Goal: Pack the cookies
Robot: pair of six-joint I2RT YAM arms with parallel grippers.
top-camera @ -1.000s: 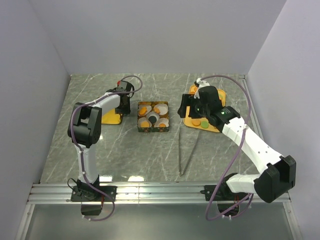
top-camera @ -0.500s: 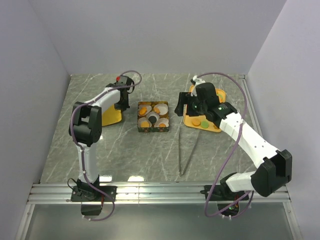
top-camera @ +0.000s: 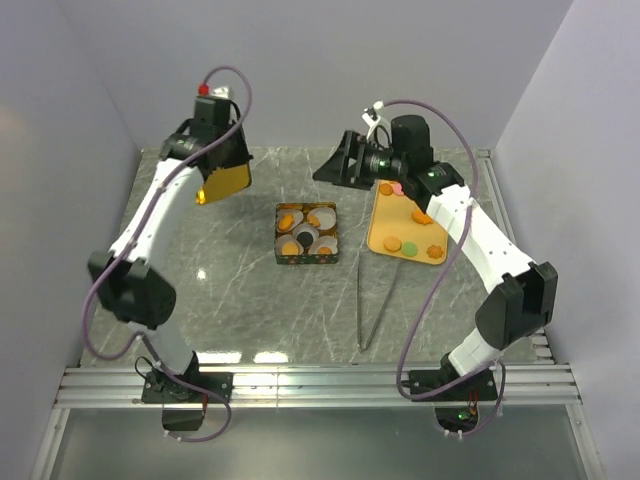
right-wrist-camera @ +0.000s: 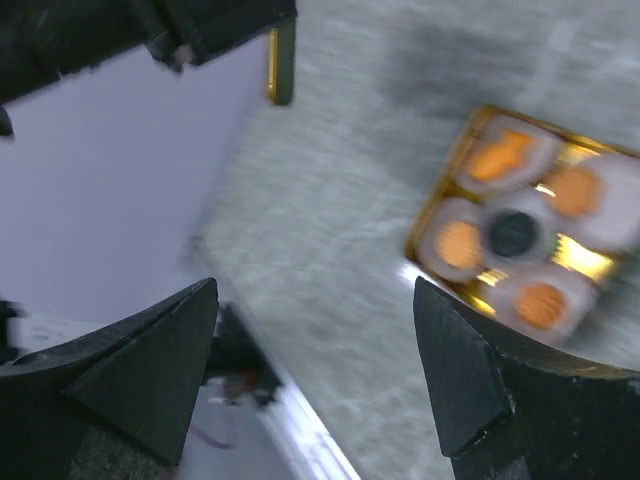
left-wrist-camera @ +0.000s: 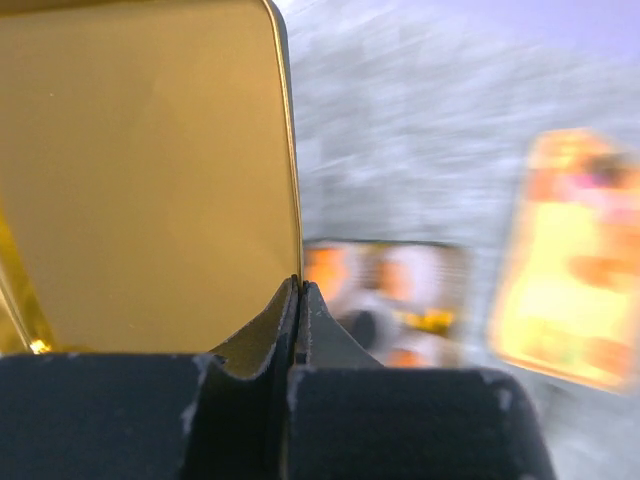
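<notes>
The left gripper point(left-wrist-camera: 298, 285) is clamping the thin rim of a gold lid point(left-wrist-camera: 150, 170), both fingers pressed tight on the edge. It is holding the lid high over the far left of the marble-patterned table point(top-camera: 240, 290). The lid is hanging tilted in the air, touching nothing below it, and its shiny face is filling much of the left wrist view.

The right gripper point(right-wrist-camera: 315, 290) is gaping wide and carrying nothing. It is hovering above the far side of the table and pointing left towards the lid, whose edge is showing at the top of the right wrist view.

Between the two arms, a square tin point(top-camera: 307, 233) is sitting open on the table. White paper cups point(top-camera: 322, 215) are filling it, several holding orange cookies point(top-camera: 286, 220) and the middle one a dark cookie.

Just right of the tin, an orange tray point(top-camera: 395, 220) is lying flat under the right arm. More cookies are lying scattered on the tray: orange ones, a green one near its near edge and a pink one at its far end. Metal tongs point(top-camera: 361, 335) are resting on the table nearer the arm bases, their tips reaching almost to the tray's near edge.
</notes>
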